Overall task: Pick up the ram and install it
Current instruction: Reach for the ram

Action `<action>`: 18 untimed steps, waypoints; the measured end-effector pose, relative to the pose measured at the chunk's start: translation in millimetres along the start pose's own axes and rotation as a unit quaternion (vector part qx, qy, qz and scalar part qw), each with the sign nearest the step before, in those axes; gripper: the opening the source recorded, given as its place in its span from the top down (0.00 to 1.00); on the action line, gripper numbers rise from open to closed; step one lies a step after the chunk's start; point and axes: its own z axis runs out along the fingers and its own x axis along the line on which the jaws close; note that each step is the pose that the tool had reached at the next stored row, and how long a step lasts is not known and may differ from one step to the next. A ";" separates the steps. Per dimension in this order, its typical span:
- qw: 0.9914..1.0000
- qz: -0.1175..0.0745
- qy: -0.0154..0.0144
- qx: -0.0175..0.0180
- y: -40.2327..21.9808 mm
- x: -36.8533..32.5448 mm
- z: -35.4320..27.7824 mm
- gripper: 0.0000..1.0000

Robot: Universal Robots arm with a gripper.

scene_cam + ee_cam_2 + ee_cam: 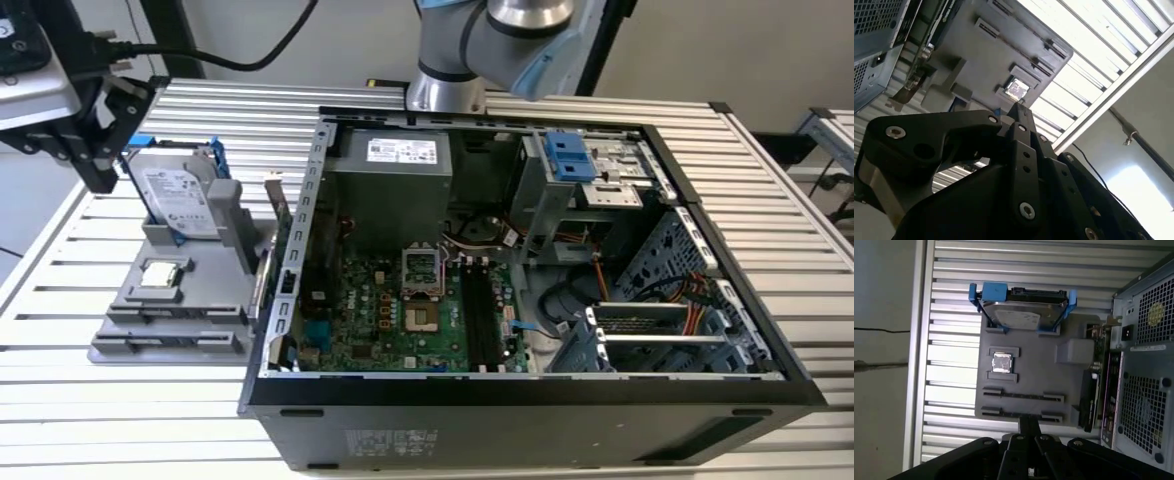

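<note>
**Empty end effector held above parts tray; ram parked on edge beside the open computer case**

A slatted metal bench (40,300) is seen in the exterior view. An open computer case (534,430) lies on it, with a grey tray (107,350) at the exterior view's left. The ram (258,290) appears to be stood on its long edge in the long holders at the tray's near end. Its long axis is run from left to right across the near end of the tray, towards the case. In the first wrist view it is seen as a dark narrow strip (1088,400) along the holders.

A hard drive (174,195) in a blue frame is propped upright at the tray's far end, and a small square processor chip (160,272) is set nearer.

The end effector (100,180) is held above the bench, just beside the hard drive and apart from the ram. Its fingers appear to be pressed together, with nothing held between them (1029,421).
</note>
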 end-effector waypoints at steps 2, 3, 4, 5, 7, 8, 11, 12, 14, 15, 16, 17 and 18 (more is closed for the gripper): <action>1.000 0.000 0.000 0.000 -6.0 0.3 0.3 1.00; 1.000 0.000 0.001 0.000 -8.8 0.4 0.5 1.00; 1.000 0.000 0.001 0.000 -11.5 0.5 0.7 1.00; 1.000 0.000 0.001 0.000 -14.1 0.7 0.8 1.00; 1.000 0.000 0.002 0.000 -19.2 1.0 1.2 1.00; 1.000 0.000 0.002 0.000 -21.7 1.1 1.4 1.00; 1.000 0.000 0.002 0.000 -27.3 1.3 1.9 1.00; 1.000 0.000 0.002 0.000 -28.4 1.4 2.0 1.00; 1.000 0.000 0.002 0.000 -29.6 1.5 2.0 1.00; 1.000 0.001 0.002 0.000 -29.7 1.5 2.0 1.00; 1.000 0.001 0.002 0.000 -29.7 1.5 2.1 1.00; 1.000 0.001 0.002 0.000 -29.8 1.4 2.0 1.00; 1.000 0.001 0.002 0.000 -29.9 1.2 2.1 1.00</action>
